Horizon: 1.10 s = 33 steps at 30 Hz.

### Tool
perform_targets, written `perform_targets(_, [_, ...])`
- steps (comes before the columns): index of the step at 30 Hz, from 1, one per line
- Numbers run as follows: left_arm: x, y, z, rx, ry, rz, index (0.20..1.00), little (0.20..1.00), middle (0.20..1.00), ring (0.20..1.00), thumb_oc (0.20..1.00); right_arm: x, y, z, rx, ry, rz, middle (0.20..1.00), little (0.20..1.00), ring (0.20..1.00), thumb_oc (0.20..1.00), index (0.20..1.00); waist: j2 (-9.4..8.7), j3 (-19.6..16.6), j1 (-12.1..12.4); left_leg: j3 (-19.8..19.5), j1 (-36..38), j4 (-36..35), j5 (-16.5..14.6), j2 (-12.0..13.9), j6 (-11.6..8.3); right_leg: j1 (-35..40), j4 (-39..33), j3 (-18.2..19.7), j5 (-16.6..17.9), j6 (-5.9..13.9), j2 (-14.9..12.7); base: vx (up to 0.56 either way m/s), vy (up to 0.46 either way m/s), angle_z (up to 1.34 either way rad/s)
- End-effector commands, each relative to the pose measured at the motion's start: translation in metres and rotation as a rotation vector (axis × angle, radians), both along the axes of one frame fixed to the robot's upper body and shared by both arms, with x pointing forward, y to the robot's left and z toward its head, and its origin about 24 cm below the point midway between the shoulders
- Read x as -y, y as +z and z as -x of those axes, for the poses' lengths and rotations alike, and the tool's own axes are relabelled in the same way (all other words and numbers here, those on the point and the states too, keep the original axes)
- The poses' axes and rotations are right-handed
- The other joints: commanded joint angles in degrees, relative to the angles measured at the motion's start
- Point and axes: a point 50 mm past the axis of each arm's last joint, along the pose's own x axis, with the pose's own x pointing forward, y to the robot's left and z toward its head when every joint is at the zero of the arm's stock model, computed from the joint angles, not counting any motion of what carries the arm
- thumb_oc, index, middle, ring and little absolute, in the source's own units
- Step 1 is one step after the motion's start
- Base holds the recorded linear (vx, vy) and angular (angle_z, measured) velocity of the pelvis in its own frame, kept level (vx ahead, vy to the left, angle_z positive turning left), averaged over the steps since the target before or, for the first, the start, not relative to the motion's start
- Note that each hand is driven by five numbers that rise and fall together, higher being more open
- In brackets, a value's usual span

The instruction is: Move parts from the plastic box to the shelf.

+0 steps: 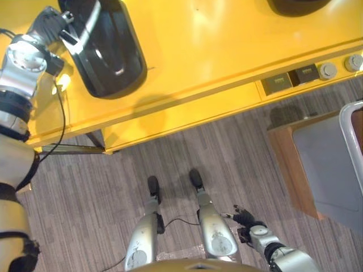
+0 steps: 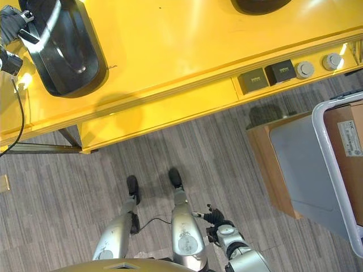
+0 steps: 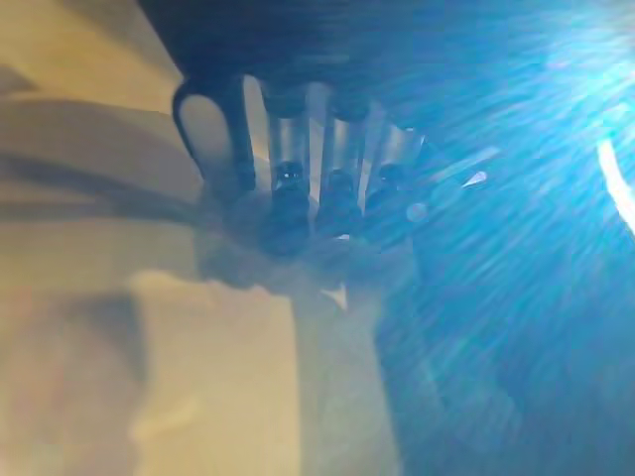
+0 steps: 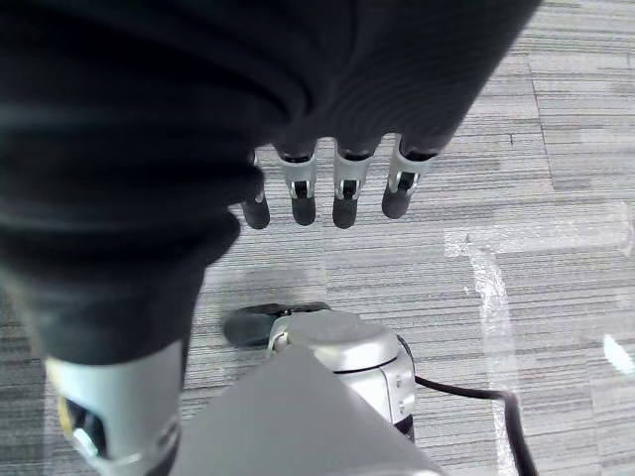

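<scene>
Black part (image 1: 105, 48) on yellow shelf (image 1: 227, 51), left hand (image 1: 54, 25) at its edge; right hand (image 4: 337, 193) relaxed, low

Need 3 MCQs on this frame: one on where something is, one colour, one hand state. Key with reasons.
1. Where is the black part?
A. On the yellow shelf, at the left hand
B. On the floor
C. In the right hand

2. What colour is the shelf surface?
A. Grey
B. Yellow
C. White

3. What state is the right hand in?
A. Shut on a part
B. Pressed flat on the shelf
C. Open, holding nothing

Key:
1 A: the black part lies on the yellow shelf, with the left hand at its edge.
2 B: the shelf top and its front edge are yellow.
3 C: the right hand hangs low over the striped grey floor, fingers loosely extended, nothing between them.

The left wrist view is too blurred to show whether the left hand grips the part.
</scene>
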Motion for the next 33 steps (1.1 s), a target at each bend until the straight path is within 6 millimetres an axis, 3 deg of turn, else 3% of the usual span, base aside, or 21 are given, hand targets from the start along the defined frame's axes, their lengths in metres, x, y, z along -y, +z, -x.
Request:
perform_targets(1, [0.003, 0.035, 0.003, 0.083, 0.048, -0.067, 1.000, 1.000, 1.000, 1.000, 1.000, 0.004, -0.007, 0.018, -0.042, -0.014, -0.013, 1.000, 1.000, 1.000, 1.000, 1.000, -1.21, -1.59, -0.02, -4.78, 0.69, -0.49, -0.68, 4.28, -3.24, -0.30, -0.24, -0.63, -1.32, 4.16, -5.27, -0.01, -0.013, -0.05])
perform_targets(3, [0.017, 0.041, 0.000, 0.116, 0.045, -0.154, 1.000, 1.000, 1.000, 1.000, 1.000, 0.006, -0.007, 0.019, -0.045, -0.023, -0.014, 1.000, 1.000, 1.000, 1.000, 1.000, -1.15, -1.92, 0.17, -4.98, 1.13, -0.49, -0.76, 4.16, -3.22, 0.43, -0.20, -1.25, -1.71, 4.10, -5.38, 0.00, 0.000, 0.00])
perform_targets(7, [0.025, 0.046, 0.001, 0.161, 0.034, -0.188, 1.000, 1.000, 1.000, 1.000, 1.000, 0.005, -0.003, 0.011, -0.009, -0.023, -0.019, 1.000, 1.000, 1.000, 1.000, 1.000, -1.23, -2.16, 0.47, -4.99, 1.56, -0.49, -0.97, 4.04, -3.20, 0.91, -0.18, -1.41, -1.79, 4.12, -5.40, -0.01, -0.007, 0.03])
perform_targets(16, [0.030, 0.051, 0.000, 0.223, 0.099, -0.250, 1.000, 1.000, 1.000, 1.000, 1.000, 0.005, -0.003, 0.011, -0.010, -0.024, -0.012, 1.000, 1.000, 1.000, 1.000, 1.000, -1.47, -3.78, 1.12, -5.03, 4.59, -0.49, -1.83, 4.58, -3.20, 3.93, 0.00, -2.20, -3.08, 4.15, -5.36, 0.01, -0.006, 0.04])
perform_targets(22, [0.033, 0.048, -0.002, 0.236, 0.171, -0.373, 1.000, 1.000, 1.000, 1.000, 1.000, 0.011, -0.014, 0.038, -0.115, -0.062, 0.006, 1.000, 1.000, 1.000, 1.000, 1.000, -1.75, -8.16, 2.05, -4.96, 10.68, -0.49, -3.88, 5.17, -3.23, 10.06, 0.83, -4.02, -5.70, 3.98, -5.25, 0.09, -0.016, 0.03])
perform_targets(25, [0.050, 0.053, 0.002, 0.327, 0.126, -0.435, 1.000, 1.000, 1.000, 1.000, 1.000, 0.014, -0.019, 0.053, -0.169, -0.080, 0.015, 1.000, 1.000, 1.000, 1.000, 1.000, -2.06, -10.78, 2.88, -5.49, 13.78, -0.49, -4.88, 5.56, -3.22, 13.10, 1.85, -5.26, -7.43, 3.93, -5.13, 0.10, -0.014, 0.12])
perform_targets(26, [0.070, 0.045, 0.011, 0.425, -0.007, -0.378, 1.000, 1.000, 1.000, 1.000, 1.000, 0.012, -0.022, 0.059, -0.189, -0.100, 0.009, 1.000, 1.000, 1.000, 1.000, 1.000, -2.68, -12.13, 3.72, -5.94, 15.34, -0.30, -5.51, 5.90, -3.26, 14.78, 2.90, -5.92, -8.66, 3.80, -5.03, 0.09, -0.011, 0.26])
perform_targets(27, [0.076, 0.034, 0.018, 0.442, -0.095, -0.305, 1.000, 1.000, 1.000, 1.000, 1.000, 0.012, -0.024, 0.064, -0.200, -0.107, 0.007, 1.000, 1.000, 1.000, 1.000, 1.000, -2.92, -12.75, 4.11, -6.23, 16.07, -0.19, -5.85, 5.98, -3.23, 15.69, 3.22, -6.28, -9.24, 3.60, -4.87, 0.10, -0.001, 0.28])
perform_targets(29, [0.074, 0.020, 0.026, 0.422, -0.172, -0.237, 1.000, 1.000, 1.000, 1.000, 1.000, 0.014, -0.025, 0.071, -0.219, -0.108, 0.016, 1.000, 1.000, 1.000, 1.000, 1.000, -2.91, -13.49, 4.12, -6.32, 16.92, -0.17, -6.16, 6.13, -3.27, 16.63, 3.39, -6.39, -9.66, 3.50, -4.79, 0.05, 0.009, 0.12])
perform_targets(31, [0.077, -0.008, 0.036, 0.402, -0.291, -0.071, 1.000, 1.000, 1.000, 1.000, 1.000, 0.013, -0.029, 0.083, -0.263, -0.093, 0.017, 1.000, 1.000, 1.000, 1.000, 1.000, -3.43, -14.84, 4.29, -6.45, 18.42, -0.22, -6.71, 6.40, -3.32, 18.32, 3.36, -6.63, -10.14, 3.31, -4.80, 0.06, 0.009, 0.17])
perform_targets(32, [0.091, -0.035, 0.048, 0.376, -0.407, 0.007, 0.200, 0.200, 0.200, 0.200, 0.200, 0.009, -0.032, 0.092, -0.288, -0.091, 0.007, 1.000, 1.000, 1.000, 1.000, 1.000, -4.31, -15.92, 4.41, -6.52, 19.22, -0.29, -7.15, 6.62, -3.35, 19.37, 3.24, -6.75, -10.55, 3.13, -4.69, 0.05, 0.006, 0.19])
perform_targets(33, [0.090, -0.036, 0.049, 0.374, -0.405, 0.009, 0.200, 0.200, 0.200, 0.200, 0.200, 0.010, -0.032, 0.093, -0.290, -0.089, 0.010, 1.000, 1.000, 1.000, 1.000, 1.000, -4.20, -16.01, 4.30, -6.51, 19.27, -0.31, -7.17, 6.62, -3.35, 19.43, 3.21, -6.75, -10.56, 3.14, -4.70, 0.04, -0.001, 0.08])
